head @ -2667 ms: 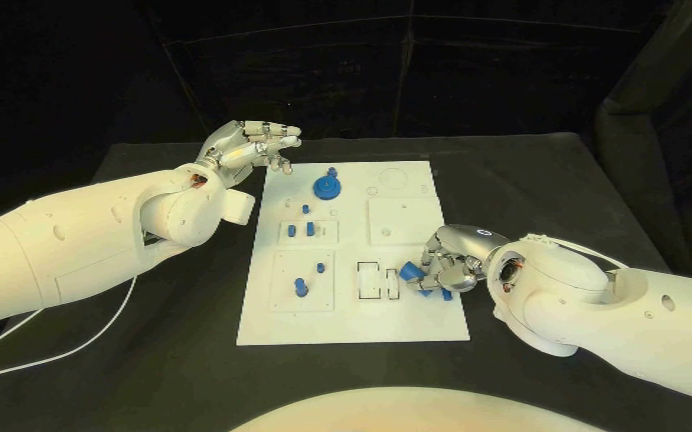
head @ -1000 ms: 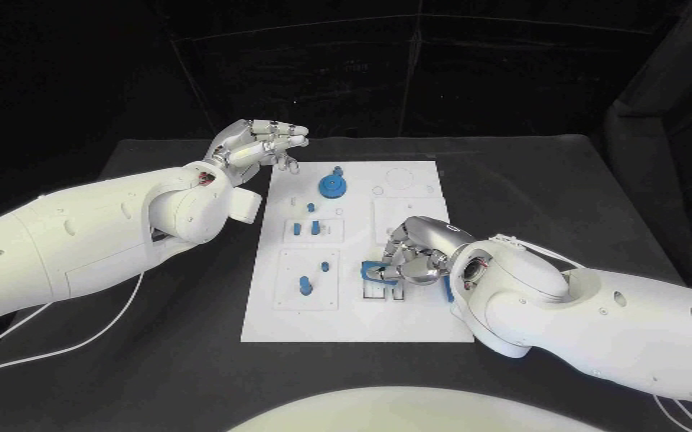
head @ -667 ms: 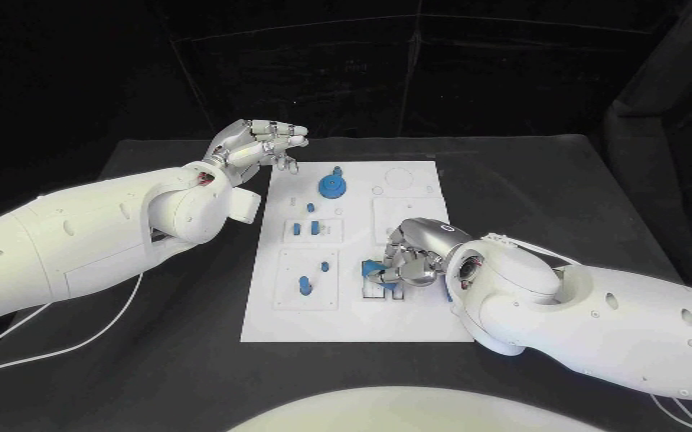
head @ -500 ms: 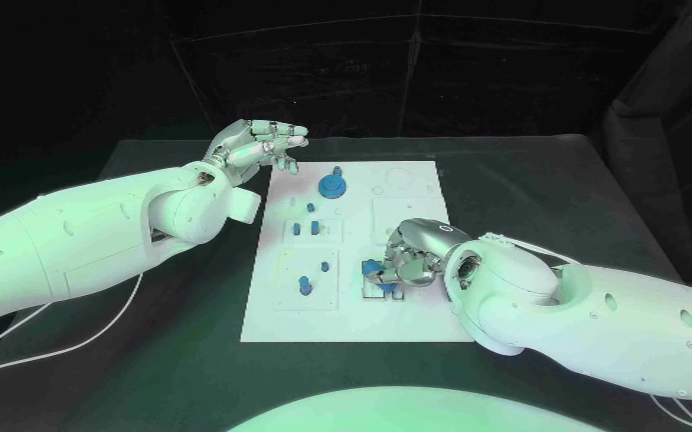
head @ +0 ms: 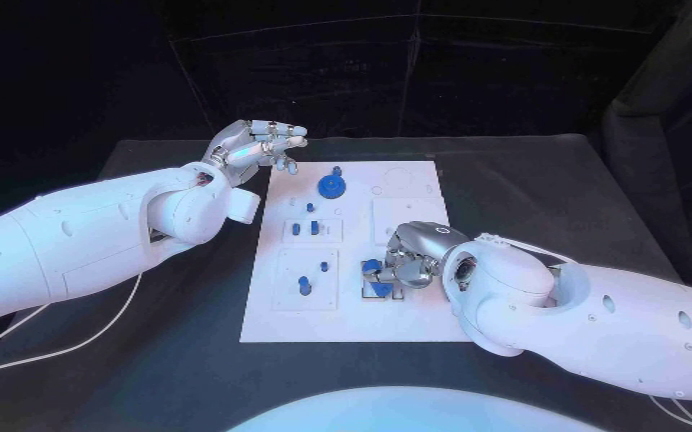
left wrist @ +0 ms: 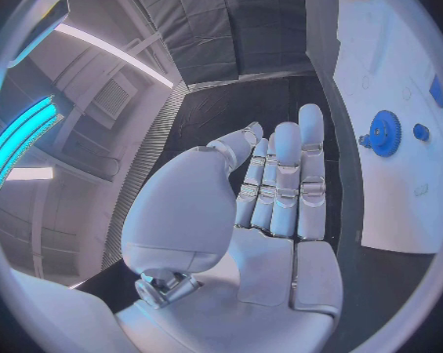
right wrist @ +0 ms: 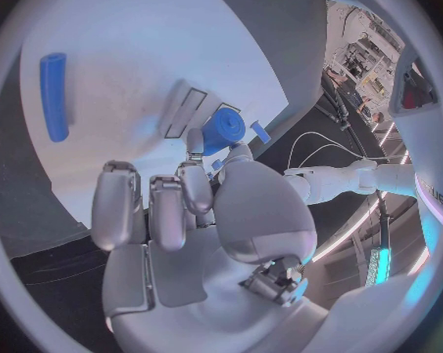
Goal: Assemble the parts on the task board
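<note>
The white task board [head: 411, 177] lies mid-table. My right hand [head: 408, 260] is low over its near part and pinches a short blue part [head: 372, 271] between thumb and a finger. It holds that part right at the rectangular slots [head: 379, 290]. In the right wrist view the same blue part [right wrist: 221, 129] sits at the fingertips [right wrist: 194, 141] beside the slots [right wrist: 185, 111]. A blue rod [right wrist: 52, 86] lies loose on the board. My left hand [head: 260, 146] hovers beyond the board's far left corner, fingers apart and holding nothing.
A blue gear [head: 332, 188] stands on the board's far part, also seen from the left wrist as the gear [left wrist: 385, 133]. Small blue pieces [head: 303, 227] sit in the left column, with one more [head: 304, 284] nearer me. Black table [head: 548, 182] surrounds the board.
My right hand has carried the blue part leftward from the board's right edge to the slots, then settled slightly lower there. The left hand has stayed put.
</note>
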### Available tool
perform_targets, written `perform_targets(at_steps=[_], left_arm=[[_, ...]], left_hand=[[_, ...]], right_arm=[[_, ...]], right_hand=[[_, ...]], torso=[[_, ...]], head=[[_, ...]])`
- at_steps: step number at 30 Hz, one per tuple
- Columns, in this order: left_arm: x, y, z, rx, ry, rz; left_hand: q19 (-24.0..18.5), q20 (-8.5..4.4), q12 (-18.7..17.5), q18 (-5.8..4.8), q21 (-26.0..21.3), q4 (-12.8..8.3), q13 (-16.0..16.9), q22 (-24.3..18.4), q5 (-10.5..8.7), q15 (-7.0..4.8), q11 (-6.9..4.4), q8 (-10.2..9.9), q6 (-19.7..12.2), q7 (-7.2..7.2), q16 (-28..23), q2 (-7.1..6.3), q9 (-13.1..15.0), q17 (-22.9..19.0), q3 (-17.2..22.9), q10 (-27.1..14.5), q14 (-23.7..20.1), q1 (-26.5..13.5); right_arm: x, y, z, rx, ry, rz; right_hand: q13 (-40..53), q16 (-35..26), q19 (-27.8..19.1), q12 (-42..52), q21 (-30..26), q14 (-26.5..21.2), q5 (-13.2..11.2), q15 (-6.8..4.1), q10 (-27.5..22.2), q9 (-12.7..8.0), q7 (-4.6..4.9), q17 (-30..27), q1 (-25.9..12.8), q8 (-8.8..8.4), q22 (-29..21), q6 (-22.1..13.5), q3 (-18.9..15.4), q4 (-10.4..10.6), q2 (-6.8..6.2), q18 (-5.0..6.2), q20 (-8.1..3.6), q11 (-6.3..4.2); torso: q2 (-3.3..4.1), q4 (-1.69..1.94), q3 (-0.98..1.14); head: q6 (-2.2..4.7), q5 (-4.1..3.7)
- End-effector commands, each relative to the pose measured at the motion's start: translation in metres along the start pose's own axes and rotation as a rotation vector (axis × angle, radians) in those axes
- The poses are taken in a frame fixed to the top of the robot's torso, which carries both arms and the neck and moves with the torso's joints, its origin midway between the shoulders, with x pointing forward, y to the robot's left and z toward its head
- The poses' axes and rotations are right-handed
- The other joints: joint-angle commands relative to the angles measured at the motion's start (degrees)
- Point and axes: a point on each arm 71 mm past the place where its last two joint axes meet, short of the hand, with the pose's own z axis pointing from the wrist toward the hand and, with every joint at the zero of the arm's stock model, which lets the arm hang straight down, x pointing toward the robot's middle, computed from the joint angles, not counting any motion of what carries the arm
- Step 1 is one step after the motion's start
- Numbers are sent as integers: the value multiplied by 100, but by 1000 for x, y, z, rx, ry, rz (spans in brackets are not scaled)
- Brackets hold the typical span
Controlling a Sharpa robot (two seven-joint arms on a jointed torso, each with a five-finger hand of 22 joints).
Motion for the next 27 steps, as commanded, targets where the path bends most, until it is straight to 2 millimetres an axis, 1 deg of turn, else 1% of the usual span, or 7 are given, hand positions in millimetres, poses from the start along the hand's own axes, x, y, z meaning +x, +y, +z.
perform_targets(at_steps=[1, 3, 7, 10, 15, 18, 27], left_arm=[[2, -1, 0, 2, 13, -8], [2, -1, 0, 1, 14, -8], [2, -1, 1, 0, 15, -8], [3, 0, 1, -1, 17, -9], [3, 0, 2, -4, 20, -10], [3, 0, 2, -5, 20, -10], [3, 0, 1, -6, 19, -10]], left_hand=[[-14, 25, 33, 75, -32, -30, -6, -8, 20, -11, -6, 33, -35, 14, 0, 9, -6, -9, 13, -39, -44, -13], [-14, 25, 33, 75, -32, -30, -6, -8, 20, -11, -6, 33, -35, 14, 0, 9, -6, -9, 13, -39, -44, -13], [-14, 25, 33, 75, -32, -30, -6, -8, 20, -11, -6, 33, -35, 14, 0, 9, -6, -9, 13, -39, -44, -13], [-14, 25, 33, 75, -32, -30, -6, -8, 20, -11, -6, 33, -35, 14, 0, 9, -6, -9, 13, -39, -44, -13], [-14, 24, 38, 75, -33, -44, -9, -7, 20, -12, -5, 38, -40, 17, 2, 10, -7, -14, 20, -44, -47, -6], [-14, 24, 38, 75, -33, -44, -9, -7, 20, -12, -5, 38, -40, 17, 2, 10, -7, -14, 20, -44, -47, -6], [-14, 24, 38, 75, -33, -44, -9, -7, 20, -12, -5, 38, -40, 17, 2, 10, -7, -14, 20, -44, -47, -6]], right_arm=[[0, -1, 0, 12, 0, -13], [0, -1, 1, 15, -4, -10], [0, -1, 2, 22, -12, -4], [-1, -1, 3, 22, -22, 3], [-1, 2, 3, 8, -29, 6], [-1, 3, 2, -7, -27, 9], [-1, 1, -3, -45, 1, 21]], right_hand=[[19, 20, 34, 19, 31, 431, -54, -39, 47, 6, 0, 595, -89, 18, 21, 38, -59, -2, 41, -78, -12, 7], [23, 23, 35, 3, 34, 430, -194, -45, 56, 15, -6, 601, -232, 9, 25, 49, -116, -1, 95, -79, -19, 4], [41, 26, 33, -29, 38, 428, -1034, -49, 71, 40, -5, 613, -711, -13, 36, 62, -308, -51, 187, -80, -30, -4], [-23, 0, 26, -152, 37, 415, -1677, -38, 28, 51, 12, 566, -975, -54, 40, 22, -370, 1, 43, -80, -23, 17], [-56, -6, 22, -254, 42, 413, -1728, -24, -6, 68, 31, 572, -1121, -95, 60, -10, -91, 3, -282, -82, -9, 32], [-59, -9, 22, -282, 45, 413, -1718, -22, -10, 77, 33, 571, -1133, -106, 70, -12, 62, 4, -365, -83, -5, 37], [-61, -25, 10, -378, 41, 412, -1550, -10, -27, 104, 48, 564, -201, -154, 76, -28, 379, -209, -393, -81, 8, 48]], torso=[[2, -2, -1], [-2, -3, -1], [-1, 1, -4], [-3, 1, -3], [-4, 1, 1], [-4, 2, 4], [-9, -1, 6]], head=[[3, -2], [3, -2], [1, -10], [1, -19], [0, -31], [-2, -27], [-3, 2]])
